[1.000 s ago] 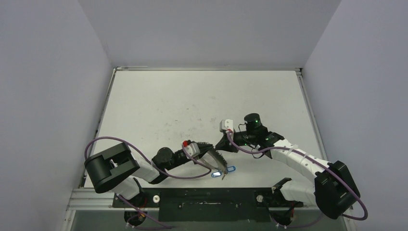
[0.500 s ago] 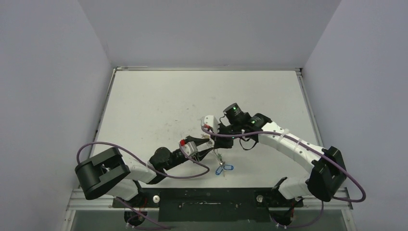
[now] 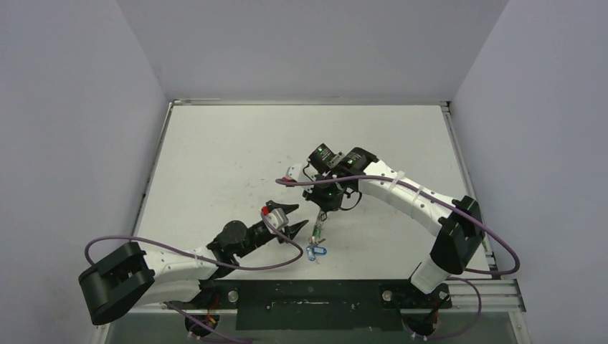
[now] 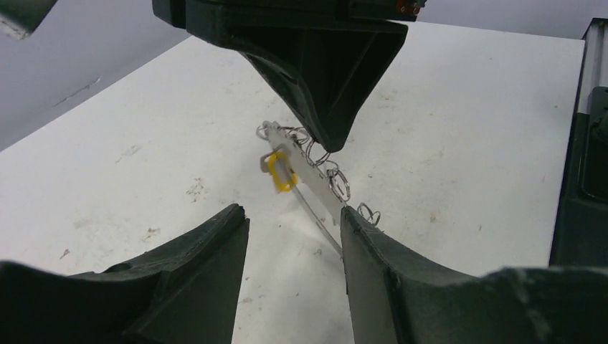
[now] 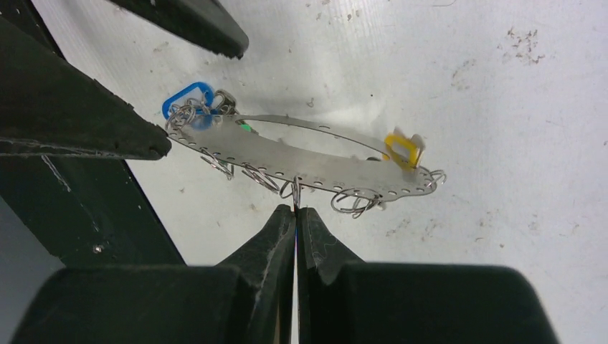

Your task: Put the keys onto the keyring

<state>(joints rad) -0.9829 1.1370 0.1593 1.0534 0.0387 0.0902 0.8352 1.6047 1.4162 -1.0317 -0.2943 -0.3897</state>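
The keyring [image 5: 308, 168] is a flat silvery band bent into a loop, pierced with holes and hung with small wire rings. My right gripper [image 5: 295, 208] is shut on one of those rings and holds the loop well above the table. The keys hang from it: a blue tag [image 5: 188, 100], a yellow tag [image 5: 401, 149] and a speck of green [image 5: 246, 127]. From above, the keyring [image 3: 315, 233] dangles below the right gripper [image 3: 321, 215], the blue key [image 3: 315, 251] lowest. My left gripper [image 3: 295, 218] is open just left of it. In the left wrist view the keyring [image 4: 312, 183] and yellow tag [image 4: 279, 170] hang beyond the open left gripper [image 4: 294, 218].
A black mounting rail [image 3: 308, 294] runs along the near table edge below the keys. Purple cables [image 3: 179, 247] loop off both arms. Grey walls close in the white table [image 3: 236, 150] on three sides. A black block [image 4: 581, 179] stands to the right of the left wrist.
The left gripper has opened, let go and drawn back to the left. The right arm has swung left, carrying the keyring with the keys; the blue key moved left with it.
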